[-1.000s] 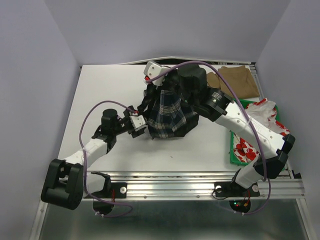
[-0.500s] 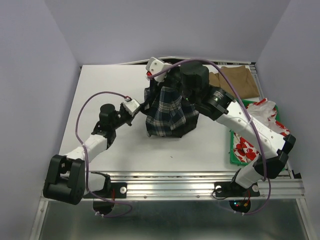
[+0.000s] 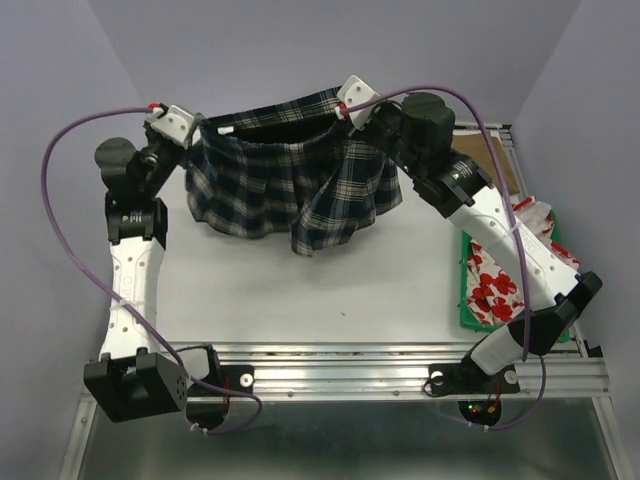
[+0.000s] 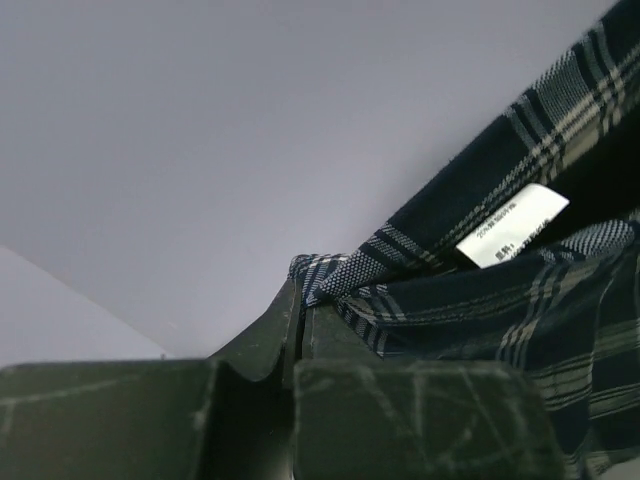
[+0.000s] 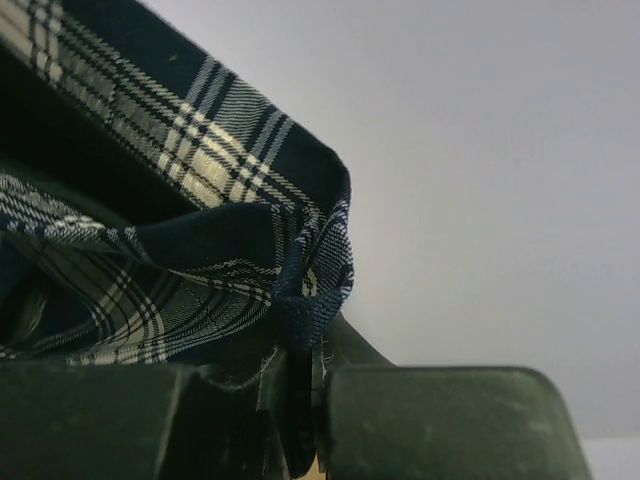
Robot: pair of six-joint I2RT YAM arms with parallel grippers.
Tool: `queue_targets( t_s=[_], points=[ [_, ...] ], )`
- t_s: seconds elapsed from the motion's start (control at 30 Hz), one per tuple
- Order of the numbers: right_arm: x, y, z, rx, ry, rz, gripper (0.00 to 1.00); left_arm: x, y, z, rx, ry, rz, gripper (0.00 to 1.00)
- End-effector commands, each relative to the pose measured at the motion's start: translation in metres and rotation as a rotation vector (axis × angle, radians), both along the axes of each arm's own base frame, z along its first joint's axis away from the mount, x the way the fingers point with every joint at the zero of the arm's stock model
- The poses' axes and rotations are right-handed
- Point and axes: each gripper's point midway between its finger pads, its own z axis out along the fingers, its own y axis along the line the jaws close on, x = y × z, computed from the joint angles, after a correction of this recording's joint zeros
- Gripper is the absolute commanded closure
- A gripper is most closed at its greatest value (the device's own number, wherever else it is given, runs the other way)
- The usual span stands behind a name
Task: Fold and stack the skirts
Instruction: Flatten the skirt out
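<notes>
Left end effector (image 4: 298, 305) clamped on one waistband corner of dark navy-and-white plaid cloth skirt (image 3: 290, 190). Right end effector (image 5: 300, 330) clamped on opposite corner. Skirt hangs spread between them over white tabletop (image 3: 330, 290). Hem uneven, middle flap drooping lowest. Cannot tell whether hem touches tabletop. For clean fold: hold waistband taut and level, lower both ends evenly, lay hem flat first, avoid bunching.

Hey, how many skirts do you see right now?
2: the plaid skirt hangs between left pincer and right pincer; the floral skirt lies on the green tray at right. Another may hide behind the right arm.
</notes>
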Motion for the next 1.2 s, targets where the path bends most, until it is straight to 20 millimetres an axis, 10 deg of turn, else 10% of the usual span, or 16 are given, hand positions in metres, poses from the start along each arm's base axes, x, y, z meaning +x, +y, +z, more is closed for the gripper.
queue_targets(
  t_s=[0.0, 0.17, 0.6, 0.73, 0.97, 1.07, 1.17],
  points=[
    [-0.021, -0.052, 0.073, 0.155, -0.177, -0.092, 0.99, -0.005, 0.048, 0.052, 0.044, -0.054, 0.208, 1.00],
    [-0.032, -0.056, 0.068, 0.196, -0.150, -0.067, 0.99, -0.031, 0.054, 0.083, 0.085, -0.103, 0.273, 1.00],
    [-0.126, -0.063, 0.047, 0.340, 0.075, 0.165, 0.99, -0.156, 0.053, 0.084, 0.091, -0.170, 0.399, 1.00],
    [-0.127, -0.049, 0.022, 0.345, 0.177, 0.207, 0.99, -0.169, 0.051, 0.088, 0.097, -0.168, 0.403, 1.00],
    [-0.041, -0.019, -0.101, 0.266, 0.424, 0.012, 0.99, -0.092, 0.063, 0.014, 0.034, 0.141, 0.374, 1.00],
    [0.009, -0.013, -0.168, 0.277, 0.591, -0.074, 0.95, -0.027, 0.073, -0.062, -0.014, 0.386, 0.367, 1.00],
    [0.063, -0.020, -0.224, 0.308, 0.719, -0.196, 0.49, 0.023, 0.074, -0.104, -0.041, 0.504, 0.362, 0.89]
  ],
)
